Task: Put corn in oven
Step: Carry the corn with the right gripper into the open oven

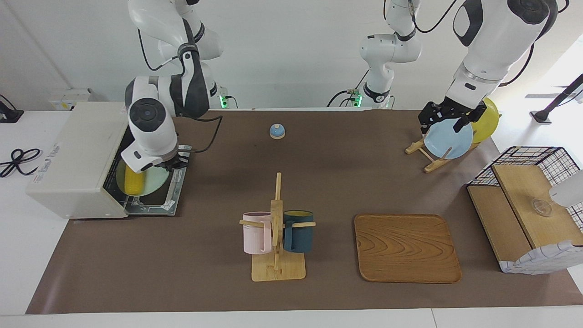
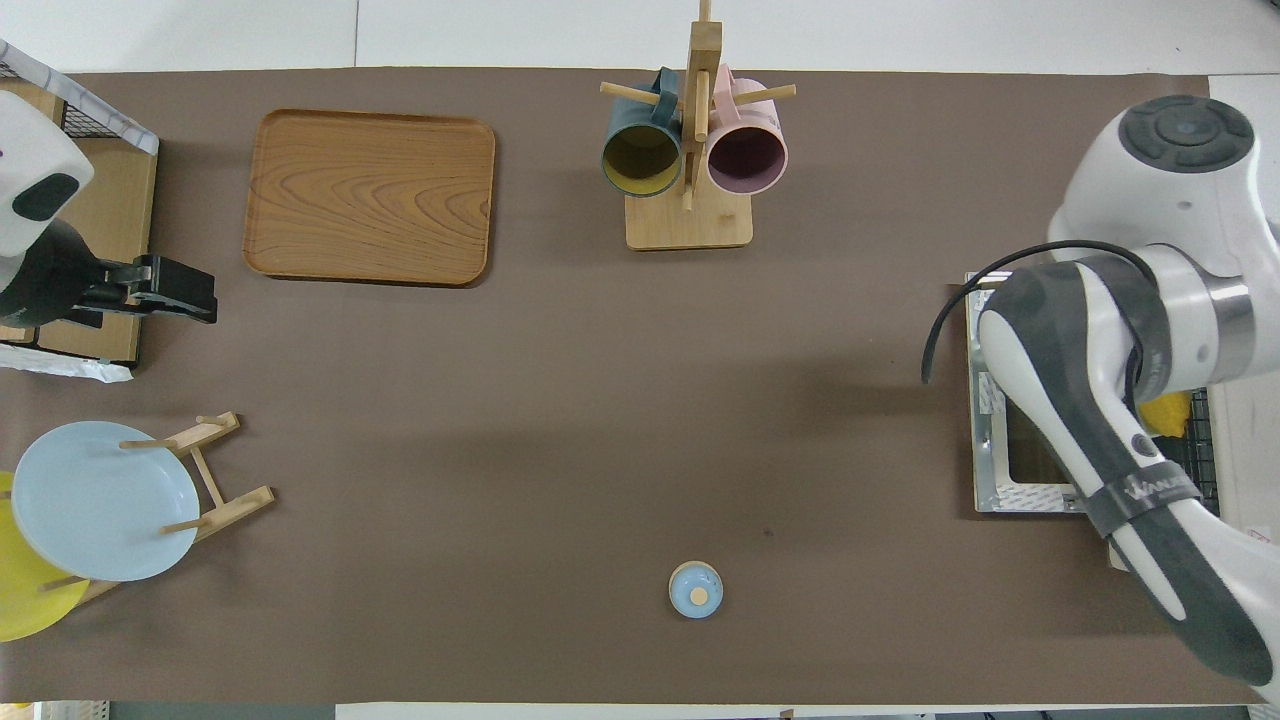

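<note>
One corn (image 1: 134, 181) lay on a plate (image 1: 152, 182) inside the oven (image 1: 75, 159) as we judged placement under way, the right gripper (image 1: 175, 160), its grip unreadable, due to withdraw next; the left gripper (image 1: 448, 117), wide open and empty, waited over the plate rack (image 1: 428, 155).

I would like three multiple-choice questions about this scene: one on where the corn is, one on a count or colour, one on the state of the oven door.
1. Where is the corn?
A. on the wooden tray
B. on a plate at the oven's mouth
C. in the basket

2. How many mugs hang on the mug stand?
A. one
B. two
C. three

3. The oven door is:
A. dropped open
B. shut
C. missing

Answers:
1 B, it lies on the pale plate on the rack.
2 B, one pink, one dark blue.
3 A, it lies flat in front.
</note>
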{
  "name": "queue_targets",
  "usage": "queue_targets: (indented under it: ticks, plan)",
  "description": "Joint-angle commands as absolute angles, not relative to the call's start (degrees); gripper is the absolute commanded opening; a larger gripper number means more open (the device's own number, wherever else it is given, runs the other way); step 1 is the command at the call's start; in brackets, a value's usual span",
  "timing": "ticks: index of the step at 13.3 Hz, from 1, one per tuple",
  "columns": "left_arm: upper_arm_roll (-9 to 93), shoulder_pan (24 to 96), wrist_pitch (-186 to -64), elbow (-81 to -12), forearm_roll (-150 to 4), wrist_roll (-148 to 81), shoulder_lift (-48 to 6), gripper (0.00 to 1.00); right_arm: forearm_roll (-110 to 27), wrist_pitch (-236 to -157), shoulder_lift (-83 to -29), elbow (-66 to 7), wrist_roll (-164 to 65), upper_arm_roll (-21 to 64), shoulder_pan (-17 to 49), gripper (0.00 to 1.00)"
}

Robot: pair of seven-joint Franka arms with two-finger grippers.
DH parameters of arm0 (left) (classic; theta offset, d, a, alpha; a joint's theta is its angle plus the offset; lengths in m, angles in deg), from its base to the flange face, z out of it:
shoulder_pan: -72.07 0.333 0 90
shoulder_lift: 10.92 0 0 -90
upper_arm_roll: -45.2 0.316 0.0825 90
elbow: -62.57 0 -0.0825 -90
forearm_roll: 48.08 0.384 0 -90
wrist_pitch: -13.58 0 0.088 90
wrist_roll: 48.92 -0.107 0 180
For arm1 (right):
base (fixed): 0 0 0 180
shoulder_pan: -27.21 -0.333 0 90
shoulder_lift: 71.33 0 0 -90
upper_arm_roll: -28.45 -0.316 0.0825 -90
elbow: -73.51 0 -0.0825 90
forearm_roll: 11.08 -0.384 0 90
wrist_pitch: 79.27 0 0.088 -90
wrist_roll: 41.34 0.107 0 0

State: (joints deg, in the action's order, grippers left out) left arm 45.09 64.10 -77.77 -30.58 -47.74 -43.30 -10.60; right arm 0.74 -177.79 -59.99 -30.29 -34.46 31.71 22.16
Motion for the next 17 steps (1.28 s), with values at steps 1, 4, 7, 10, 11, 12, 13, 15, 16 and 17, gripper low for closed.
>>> queue_targets:
  ticks: [1,4,7,10,11,12,13,15,16,17]
  plan:
    - [45.11,63.9,-79.58,-30.6,-46.94,-43.82,-10.48,1.0,1.84,-179.47,-62.98,-34.94,-39.32,30.73,27.64,0.0]
    - [45.11,63.9,-80.55,-30.86,-47.02,-43.73,-10.39,1.0,1.84,-183.49,-64.21,-38.88,-39.32,30.73,28.35,0.0]
    - [45.11,63.9,-80.38,-30.95,-47.02,-43.73,-10.3,1.0,1.58,-186.32,-65.09,-42.06,-39.23,30.65,29.31,0.0]
    - [45.11,63.9,-80.2,-30.95,-47.02,-43.99,-10.3,1.0,1.32,-189.65,-65.88,-44.86,-39.58,30.64,30.63,0.0]
    - [45.11,63.9,-79.94,-30.95,-47.02,-44.08,-10.3,1.0,1.23,-190.8,-66.15,-45.83,-39.5,30.64,30.72,0.0]
    - [45.29,64.16,-79.68,-30.95,-46.94,-44.08,-10.22,1.0,1.23,-191.15,-66.24,-46.1,-39.5,30.64,30.73,0.0]
    - [45.29,64.42,-79.67,-30.95,-46.94,-44.17,-10.3,1.0,1.14,-191.25,-66.24,-46.11,-39.41,30.64,30.64,0.0]
    - [45.29,65.56,-79.67,-30.95,-46.94,-44.35,-10.22,1.0,1.14,-191.33,-66.24,-46.11,-39.41,30.64,30.64,0.07]
    - [45.38,65.65,-79.67,-30.95,-46.94,-44.35,-10.22,1.0,1.05,-191.33,-66.15,-46.11,-39.32,30.56,30.64,0.13]
    - [45.38,65.65,-79.67,-30.95,-46.94,-44.35,-10.22,1.0,0.96,-191.33,-66.15,-46.02,-39.32,30.56,30.64,0.18]
